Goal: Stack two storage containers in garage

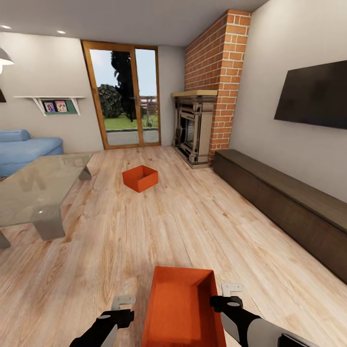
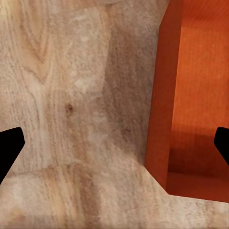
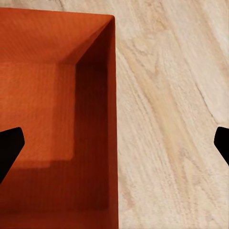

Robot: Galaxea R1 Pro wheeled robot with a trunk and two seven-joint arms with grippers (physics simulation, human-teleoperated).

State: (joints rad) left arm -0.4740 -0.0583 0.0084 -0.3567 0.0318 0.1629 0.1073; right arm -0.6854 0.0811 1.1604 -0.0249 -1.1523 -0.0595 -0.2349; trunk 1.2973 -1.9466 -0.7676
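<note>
Near red-orange open-topped rectangular bin [image 1: 183,308] lies between left claw [image 1: 123,308] and right claw [image 1: 226,296], long axis running near-to-far; both claws spread apart, each straddling a side wall.

The near bin [image 1: 182,308] is sitting between the left gripper [image 1: 120,308] and the right gripper [image 1: 230,296], its walls blocking inward travel. Outboard of each gripper, bare plank floor [image 1: 193,221] is lying open. Ahead, the far bin [image 1: 140,178] is standing alone; the table [image 1: 38,193] is flanking the left, the cabinet [image 1: 284,202] the right.
</note>
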